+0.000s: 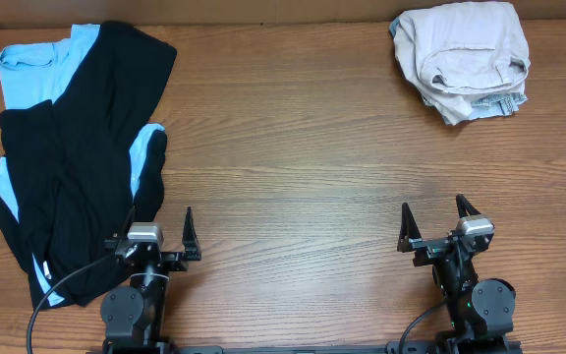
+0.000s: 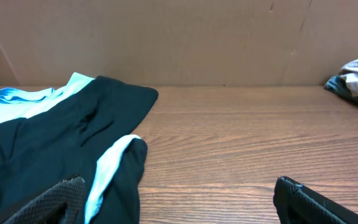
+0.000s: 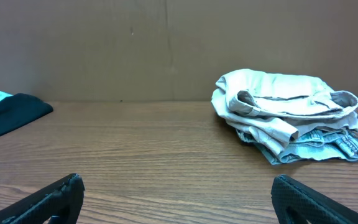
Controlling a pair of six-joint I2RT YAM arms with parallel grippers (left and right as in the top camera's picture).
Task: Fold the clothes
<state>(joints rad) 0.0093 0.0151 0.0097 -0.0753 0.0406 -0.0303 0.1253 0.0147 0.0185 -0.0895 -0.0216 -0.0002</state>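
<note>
Fingers point(image 1: 189, 234) of the left gripper point(image 1: 160, 221) are spread apart and hold nothing. The fingers point(image 1: 405, 228) of the right gripper point(image 1: 432, 218) are likewise spread wide and empty. Both grippers sit low at the bottom edge of the overhead frame.

Khaki shorts point(image 1: 465, 54): bunched in a loose folded heap, upper right of the overhead frame, near the far edge of the table point(image 1: 293, 147). They lie on top of faded denim shorts point(image 1: 494, 103), whose edge shows along the heap's lower right side. In the right wrist view the same heap sits right of centre, the denim at the bottom.

Black trousers point(image 1: 77, 157): spread unfolded down the left side of the frame, from the top edge almost to the bottom. They cover most of a light-blue shirt point(image 1: 32, 64), which shows at upper left and along the trousers' sides.

The left gripper's outer finger overlaps the trousers' lower edge; contact cannot be told. The right gripper is well apart from the khaki heap. A brown cardboard wall point(image 3: 166, 50) stands behind the table.
</note>
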